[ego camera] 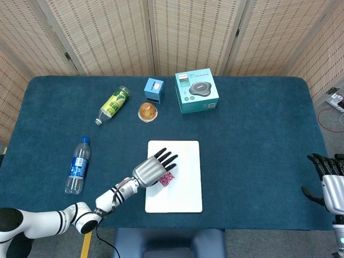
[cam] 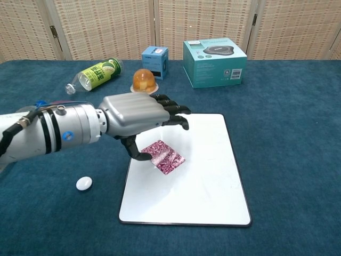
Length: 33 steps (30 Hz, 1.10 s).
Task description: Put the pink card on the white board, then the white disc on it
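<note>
The pink patterned card (cam: 166, 157) lies tilted on the left part of the white board (cam: 205, 181), also seen as card (ego camera: 167, 179) on board (ego camera: 185, 156) from the head. My left hand (cam: 139, 114) hovers just over it with fingers stretched out above the card and the thumb beside its left edge; nothing is pinched. The white disc (cam: 83, 183) sits on the blue cloth left of the board, below my left forearm. My right hand (ego camera: 329, 180) hangs at the table's right edge, fingers apart, holding nothing.
At the back stand a teal box (cam: 214, 61), a small blue box (cam: 155, 61), an orange jelly cup (cam: 144, 81) and a lying green bottle (cam: 96, 72). A water bottle (ego camera: 78, 165) lies at the left. The table is covered in blue cloth.
</note>
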Tool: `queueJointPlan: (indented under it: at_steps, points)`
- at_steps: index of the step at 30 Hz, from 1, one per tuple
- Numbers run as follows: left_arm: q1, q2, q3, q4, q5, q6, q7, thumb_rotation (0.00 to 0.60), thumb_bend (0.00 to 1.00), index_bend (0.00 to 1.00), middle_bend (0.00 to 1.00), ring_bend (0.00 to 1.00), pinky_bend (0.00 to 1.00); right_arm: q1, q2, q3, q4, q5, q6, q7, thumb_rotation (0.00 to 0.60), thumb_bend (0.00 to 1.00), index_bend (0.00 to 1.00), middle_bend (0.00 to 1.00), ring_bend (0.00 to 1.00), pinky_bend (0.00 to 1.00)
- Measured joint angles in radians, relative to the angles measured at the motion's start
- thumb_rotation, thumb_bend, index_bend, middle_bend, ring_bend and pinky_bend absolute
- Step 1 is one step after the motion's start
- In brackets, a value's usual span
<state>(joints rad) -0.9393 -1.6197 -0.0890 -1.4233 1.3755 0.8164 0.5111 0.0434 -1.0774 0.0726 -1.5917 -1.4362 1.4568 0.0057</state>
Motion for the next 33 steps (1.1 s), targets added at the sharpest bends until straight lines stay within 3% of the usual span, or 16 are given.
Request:
queueJointPlan:
  at_steps: [7, 19, 25, 33]
  points:
    - [0.053, 0.086, 0.042, -0.068, 0.042, 0.078, -0.010, 0.600, 0.34, 0.32, 0.00, 0.00, 0.00, -0.001, 0.002, -0.001, 0.000, -0.010, 0.007, 0.004, 0.600, 0.25, 0.14, 0.16, 0.13, 0.11]
    - [0.176, 0.221, 0.160, -0.149, 0.124, 0.180, -0.048, 0.600, 0.34, 0.36, 0.00, 0.00, 0.00, 0.005, 0.001, -0.004, 0.002, -0.034, 0.012, 0.011, 0.600, 0.25, 0.14, 0.16, 0.13, 0.11]
    - [0.225, 0.245, 0.202, -0.161, 0.145, 0.198, -0.056, 0.600, 0.34, 0.37, 0.00, 0.00, 0.00, 0.010, 0.000, -0.005, 0.001, -0.039, 0.008, 0.010, 0.600, 0.25, 0.14, 0.16, 0.13, 0.11]
    - [0.257, 0.226, 0.219, -0.141, 0.154, 0.190, -0.064, 0.600, 0.34, 0.38, 0.00, 0.00, 0.00, 0.013, 0.000, -0.005, -0.001, -0.040, 0.005, 0.008, 0.600, 0.25, 0.14, 0.16, 0.13, 0.11]
